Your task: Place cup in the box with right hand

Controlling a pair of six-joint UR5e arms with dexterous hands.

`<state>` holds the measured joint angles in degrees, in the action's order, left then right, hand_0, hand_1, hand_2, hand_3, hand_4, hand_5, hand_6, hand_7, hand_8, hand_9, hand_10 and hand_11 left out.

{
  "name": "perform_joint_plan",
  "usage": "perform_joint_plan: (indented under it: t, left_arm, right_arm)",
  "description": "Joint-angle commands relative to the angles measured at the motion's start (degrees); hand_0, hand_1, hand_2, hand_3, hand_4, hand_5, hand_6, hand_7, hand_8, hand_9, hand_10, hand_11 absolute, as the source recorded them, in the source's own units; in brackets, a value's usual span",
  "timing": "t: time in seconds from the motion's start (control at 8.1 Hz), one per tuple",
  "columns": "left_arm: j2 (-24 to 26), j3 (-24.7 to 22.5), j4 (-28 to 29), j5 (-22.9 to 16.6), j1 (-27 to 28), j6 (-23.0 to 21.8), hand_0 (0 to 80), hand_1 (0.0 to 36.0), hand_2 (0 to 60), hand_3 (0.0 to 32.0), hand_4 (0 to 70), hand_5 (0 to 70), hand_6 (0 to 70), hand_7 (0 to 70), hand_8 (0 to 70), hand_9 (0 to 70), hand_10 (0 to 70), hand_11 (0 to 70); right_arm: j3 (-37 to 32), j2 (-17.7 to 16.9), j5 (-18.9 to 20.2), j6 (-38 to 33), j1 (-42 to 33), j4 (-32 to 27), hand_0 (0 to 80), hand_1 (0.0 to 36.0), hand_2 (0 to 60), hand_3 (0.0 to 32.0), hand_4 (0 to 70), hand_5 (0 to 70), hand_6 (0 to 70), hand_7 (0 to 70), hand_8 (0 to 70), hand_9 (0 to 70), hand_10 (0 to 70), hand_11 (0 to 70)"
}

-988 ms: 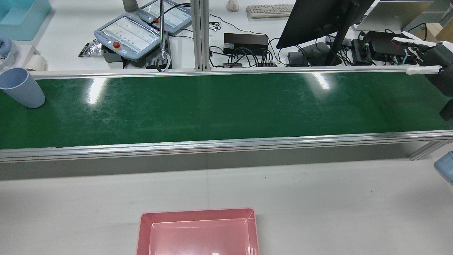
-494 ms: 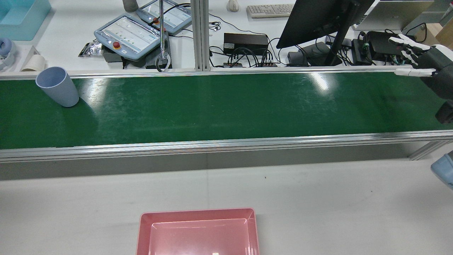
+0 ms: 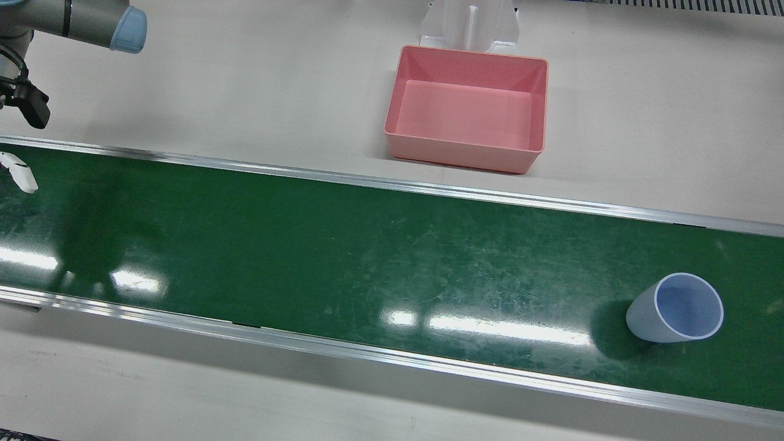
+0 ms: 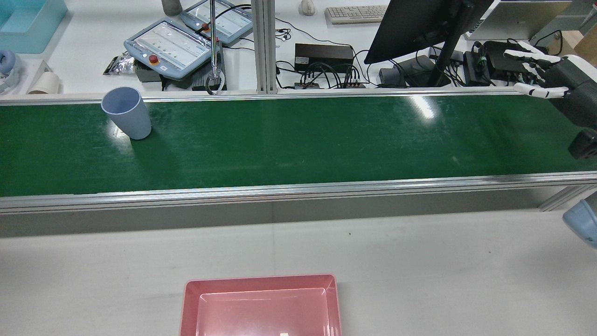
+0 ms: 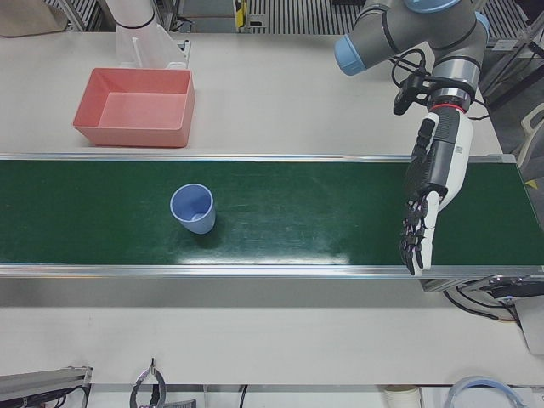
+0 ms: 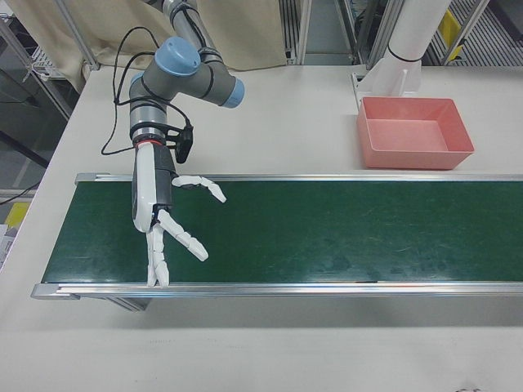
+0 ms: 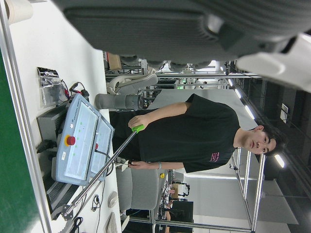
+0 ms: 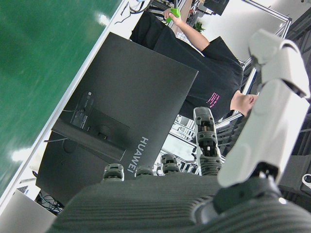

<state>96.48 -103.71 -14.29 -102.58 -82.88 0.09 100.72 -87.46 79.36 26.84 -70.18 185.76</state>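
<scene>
A pale blue cup [image 4: 127, 113] stands upright on the green belt [image 4: 298, 140], far left in the rear view. It also shows in the front view [image 3: 677, 308] and the left-front view [image 5: 194, 208]. The pink box [image 4: 261, 282] sits empty on the white table in front of the belt; it also shows in the front view [image 3: 459, 156]. My right hand [image 4: 541, 74] is open with fingers spread, over the belt's far right end, far from the cup; the right-front view [image 6: 163, 220] shows it too. My left hand [image 5: 429, 195] is open and hovers over the belt beyond the cup.
Behind the belt stand a monitor [image 4: 419, 23], teach pendants [image 4: 172, 44], cables and a keyboard. A person holding a green-tipped rod [image 7: 194, 145] shows in the left hand view. Aluminium rails [image 4: 298, 190] edge the belt.
The cup has travelled along the belt to the right in the rear view. My right hand has shifted slightly left, still open.
</scene>
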Motion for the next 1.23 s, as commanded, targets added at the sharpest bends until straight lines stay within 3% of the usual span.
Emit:
perform_joint_plan:
  t: [0.0,0.12,0.25,0.37,0.62,0.86,0.99,1.11]
  left_arm:
    - [-0.06,0.0,0.05,0.01,0.0,0.0,0.0,0.0,0.0,0.0,0.0,0.0,0.0,0.0,0.0,0.0,0.0,0.0]
    - [-0.06,0.0,0.05,0.01,0.0,0.0,0.0,0.0,0.0,0.0,0.0,0.0,0.0,0.0,0.0,0.0,0.0,0.0]
    - [0.03,0.0,0.05,0.01,0.0,0.0,0.0,0.0,0.0,0.0,0.0,0.0,0.0,0.0,0.0,0.0,0.0,0.0]
    - [0.03,0.0,0.05,0.01,0.0,0.0,0.0,0.0,0.0,0.0,0.0,0.0,0.0,0.0,0.0,0.0,0.0,0.0]
    - [0.03,0.0,0.05,0.01,0.0,0.0,0.0,0.0,0.0,0.0,0.0,0.0,0.0,0.0,0.0,0.0,0.0,0.0]
    - [0.03,0.0,0.05,0.01,0.0,0.0,0.0,0.0,0.0,0.0,0.0,0.0,0.0,0.0,0.0,0.0,0.0,0.0]
    - [0.03,0.0,0.05,0.01,0.0,0.0,0.0,0.0,0.0,0.0,0.0,0.0,0.0,0.0,0.0,0.0,0.0,0.0]
    - [0.03,0.0,0.05,0.01,0.0,0.0,0.0,0.0,0.0,0.0,0.0,0.0,0.0,0.0,0.0,0.0,0.0,0.0]
  right_arm:
    - [0.0,0.44,0.01,0.05,0.22,-0.05,46.9,12.3,14.6,0.0,16.4,3.8,3.2,11.2,0.0,1.0,2.6,5.2]
    - [0.0,0.44,-0.08,-0.03,0.05,-0.05,46.9,12.3,14.6,0.0,16.4,3.8,3.2,11.2,0.0,1.0,2.6,5.2]
    - [0.0,0.53,-0.17,-0.29,0.13,-0.13,46.2,8.6,7.1,3.2,10.3,3.4,2.5,10.8,0.0,2.6,1.6,3.7]
    - [0.0,0.53,-0.25,-0.38,0.13,-0.13,42.9,6.2,6.2,0.0,11.9,2.5,2.8,11.3,0.0,3.2,1.9,3.8]
    - [0.0,0.53,-0.25,-0.39,0.31,-0.22,39.7,5.9,9.1,0.0,11.8,2.1,2.7,11.3,0.0,3.3,1.7,3.4]
    - [0.0,0.53,-0.17,-0.3,0.83,-0.13,41.8,5.6,6.7,0.0,13.0,2.3,2.7,11.2,0.0,3.0,1.5,3.2]
    - [0.0,0.53,-0.17,-0.21,1.1,-0.13,40.5,7.0,11.9,0.2,12.0,2.3,2.6,11.7,0.0,3.1,1.6,3.3]
    - [0.0,0.53,-0.17,-0.04,1.71,-0.13,43.6,7.1,8.9,0.8,13.2,2.6,2.7,11.9,0.0,3.0,1.7,3.5]
